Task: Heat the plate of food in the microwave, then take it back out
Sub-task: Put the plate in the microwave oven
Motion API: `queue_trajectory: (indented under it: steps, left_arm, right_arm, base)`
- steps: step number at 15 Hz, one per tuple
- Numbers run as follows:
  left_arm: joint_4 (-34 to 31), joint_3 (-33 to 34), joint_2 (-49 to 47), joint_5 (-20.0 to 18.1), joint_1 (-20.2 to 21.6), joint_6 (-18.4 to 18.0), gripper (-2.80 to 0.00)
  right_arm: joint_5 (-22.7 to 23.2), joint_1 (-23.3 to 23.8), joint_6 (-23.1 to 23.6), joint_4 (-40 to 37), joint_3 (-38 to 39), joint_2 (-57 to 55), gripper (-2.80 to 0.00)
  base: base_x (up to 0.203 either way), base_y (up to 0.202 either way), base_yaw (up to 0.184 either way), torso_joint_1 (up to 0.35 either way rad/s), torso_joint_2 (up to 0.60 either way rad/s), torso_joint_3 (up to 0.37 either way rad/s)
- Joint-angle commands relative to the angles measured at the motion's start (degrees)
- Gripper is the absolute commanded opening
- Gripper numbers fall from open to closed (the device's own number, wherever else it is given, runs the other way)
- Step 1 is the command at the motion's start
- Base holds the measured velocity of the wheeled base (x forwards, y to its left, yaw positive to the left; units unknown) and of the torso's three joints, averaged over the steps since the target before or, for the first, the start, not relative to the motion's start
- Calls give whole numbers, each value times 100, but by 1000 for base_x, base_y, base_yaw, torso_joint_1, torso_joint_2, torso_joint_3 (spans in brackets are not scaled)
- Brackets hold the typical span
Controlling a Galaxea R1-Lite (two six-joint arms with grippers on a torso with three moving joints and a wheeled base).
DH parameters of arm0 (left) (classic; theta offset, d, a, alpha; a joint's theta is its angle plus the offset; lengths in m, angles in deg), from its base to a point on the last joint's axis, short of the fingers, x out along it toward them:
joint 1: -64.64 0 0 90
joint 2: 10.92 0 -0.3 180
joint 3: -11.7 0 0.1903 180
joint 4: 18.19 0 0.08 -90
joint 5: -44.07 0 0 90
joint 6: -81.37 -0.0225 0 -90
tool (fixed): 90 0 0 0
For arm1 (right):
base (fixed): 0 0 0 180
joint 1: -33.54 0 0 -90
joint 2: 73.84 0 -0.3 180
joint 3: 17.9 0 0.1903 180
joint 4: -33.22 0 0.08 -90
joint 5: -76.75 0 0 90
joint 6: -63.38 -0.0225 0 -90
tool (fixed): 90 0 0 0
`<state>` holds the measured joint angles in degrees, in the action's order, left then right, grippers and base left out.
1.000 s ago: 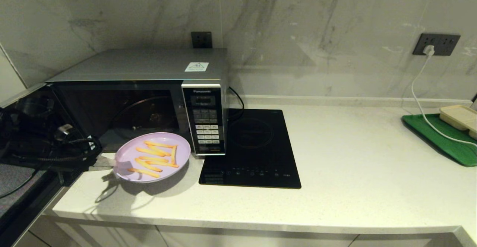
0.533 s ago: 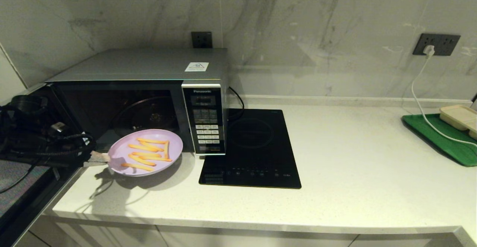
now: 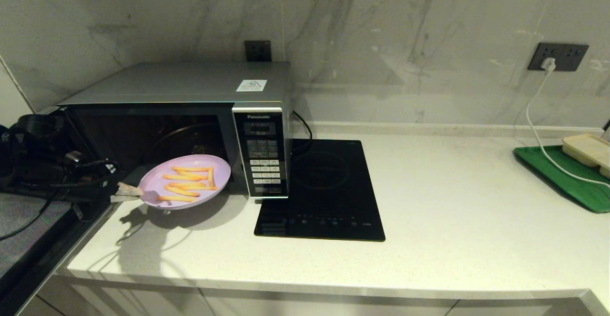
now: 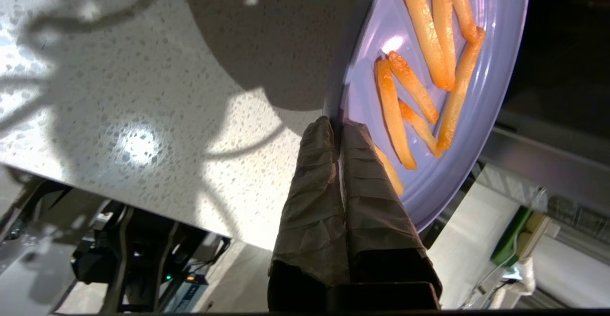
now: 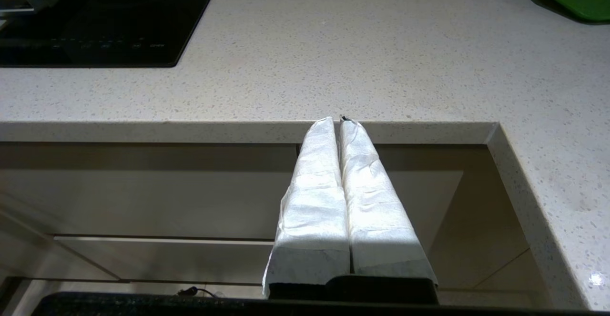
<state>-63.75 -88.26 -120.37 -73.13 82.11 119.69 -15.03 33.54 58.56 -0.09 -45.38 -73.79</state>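
Plate of fries, lower left of frame, held level above counter at open microwave mouth, probably so fries stay put. Left gripper clenched on its rim. Right gripper closed, empty, parked below counter edge.

My left tool holds the plate by its left rim, above the tabletop and just before the open microwave at the left. A cooktop lies right of the microwave. A tray sits far right. My right tool hangs before the tabletop's front edge, below it.
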Motion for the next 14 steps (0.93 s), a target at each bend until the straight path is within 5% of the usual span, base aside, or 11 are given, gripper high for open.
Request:
queue_trajectory:
  steps: [1, 14]
  left_arm:
    - [-14, -154, -209, -14, 2, 123, -280]
    - [519, -416, -323, -13, 2, 756, -280]
  right_arm:
    - [0, -6, -1, -7, -1, -5, -280]
    - [2, 1, -1, -7, -1, -5, -280]
  base:
    - [0, 0, 0, 0, 0, 0]
    - [0, 0, 0, 0, 0, 0]
